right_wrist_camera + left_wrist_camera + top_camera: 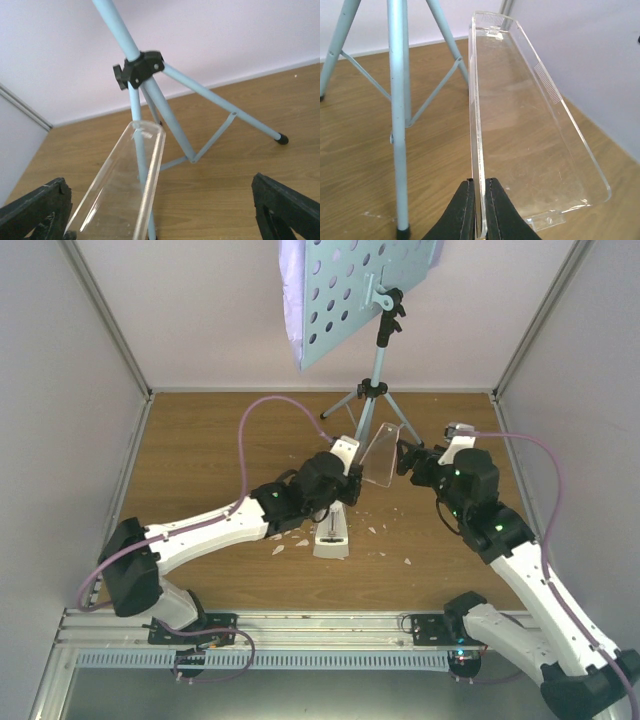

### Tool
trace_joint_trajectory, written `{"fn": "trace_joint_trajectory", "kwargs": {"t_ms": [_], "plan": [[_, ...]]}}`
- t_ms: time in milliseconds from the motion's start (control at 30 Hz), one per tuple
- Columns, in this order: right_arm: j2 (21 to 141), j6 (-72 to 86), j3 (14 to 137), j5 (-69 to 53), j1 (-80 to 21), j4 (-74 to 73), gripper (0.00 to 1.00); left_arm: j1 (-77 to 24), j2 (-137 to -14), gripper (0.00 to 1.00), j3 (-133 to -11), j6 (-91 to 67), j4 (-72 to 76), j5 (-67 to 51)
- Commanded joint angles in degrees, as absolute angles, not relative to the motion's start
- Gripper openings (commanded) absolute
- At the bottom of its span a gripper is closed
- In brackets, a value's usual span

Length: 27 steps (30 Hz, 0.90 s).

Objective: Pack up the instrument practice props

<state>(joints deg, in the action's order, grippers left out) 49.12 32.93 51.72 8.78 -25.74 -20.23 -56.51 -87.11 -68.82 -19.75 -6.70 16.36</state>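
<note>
Left gripper (pixel 480 202) is pinched closed on 1 wall of the clear plastic trough-shaped cover (pixel 530 150), held off the wooden table (pixel 200 460). Right gripper (pixel 404 457) is spread wide, empty, just beside the cover. The small white pyramid-shaped metronome (pixel 331 537) sits under the left wrist. The light-blue perforated music stand (pixel 378 370) stands behind, lilac sheet-music pages (pixel 292 300) on its desk. Likely step: capping the metronome. Next: pass the cover to the right gripper.

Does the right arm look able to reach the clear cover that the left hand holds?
Probably yes. The right hand is open and faces the clear cover, with nothing between them; the left hand pinches only one edge.
</note>
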Motion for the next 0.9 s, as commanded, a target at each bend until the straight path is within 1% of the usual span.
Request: {"fn": "trace_joint_trajectory", "kwargs": {"t_ms": [0, 100, 200, 300, 400, 467, 667, 867], "plan": [[45.47, 30.18, 51.98, 8.86, -22.25, -21.2, 1.0, -53.46, -78.78, 0.0, -62.57, -25.33, 2.45, 4.49], [44.56, 30.33, 51.66, -4.58, -15.2, -18.79, 1.0, -50.04, -72.97, 0.0, -55.92, -28.61, 8.14, -4.36], [44.4, 32.37, 49.45, -23.21, -8.55, -11.93, 1.0, -46.08, -67.4, 0.0, -50.45, -32.09, 13.04, -12.96], [43.18, 38.35, 44.71, -40.45, -5.95, 3.17, 1.0, -43.74, -62.92, 0.0, -46.82, -35.07, 16.33, -19.71], [43.42, 46.77, 41.31, -52.89, -6.03, 20.94, 1.0, -41.9, -59.81, 0.0, -43.51, -39.41, 21.35, -27.5], [43.67, 50.55, 40.36, -54.98, -6.98, 28.62, 0.99, -41.22, -58.08, 0.0, -41.28, -42.65, 25.23, -30.62], [44.82, 49.45, 40.43, -52.04, -14.32, 33.29, 1.0, -40.96, -55.43, 0.0, -37.77, -49.28, 37.32, -35.67], [48.52, 48.9, 41.3, -50.12, -23.42, 40.52, 1.0, -40.96, -55.19, 0.0, -36.88, -50.14, 42.36, -38.39]]}}
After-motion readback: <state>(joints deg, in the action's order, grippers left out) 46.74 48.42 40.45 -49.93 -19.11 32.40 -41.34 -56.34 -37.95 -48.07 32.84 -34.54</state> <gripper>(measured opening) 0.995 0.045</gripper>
